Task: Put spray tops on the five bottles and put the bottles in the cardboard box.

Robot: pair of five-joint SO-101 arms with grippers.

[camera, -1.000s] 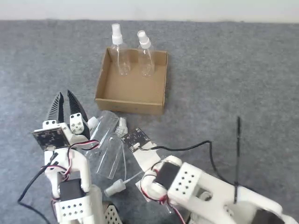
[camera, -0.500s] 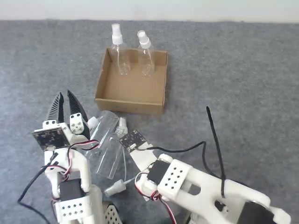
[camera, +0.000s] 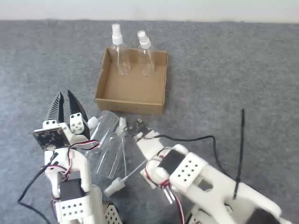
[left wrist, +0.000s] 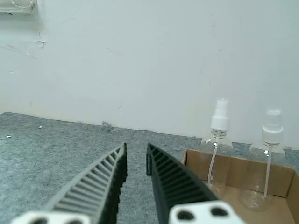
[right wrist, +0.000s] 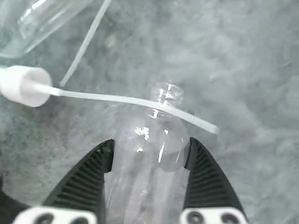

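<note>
Grey felt-like surface [camera: 233, 70], ending at a white wall [camera: 149, 8] along the far edge. Widest open room to the right of the cardboard box [camera: 130, 105] and to its left; crowded only in the near middle, between the arms. Box open-topped, standing beyond both arms, with two capped bottles [camera: 120, 51] upright side by side against its far wall and the front half of its floor bare. Left gripper [camera: 64, 93] held above the surface short of the box's near left corner, parted by a narrow slit, gripping nothing. Right gripper [right wrist: 150, 142] low over the surface, pressed against both flanks of an uncapped bottle [right wrist: 164, 95] lying flat, neck pointing away from the wrist. Loose spray top [right wrist: 25, 86] just beside it, dip tube lying across that bottle's neck. Two more clear bottles [camera: 106, 158] lying side by side between the arms, close to the box's front wall. Black cable [camera: 241, 140] standing up right of the right arm [camera: 187, 173]. Print on the left wrist's camera board [camera: 49, 136] too small to read.
</note>
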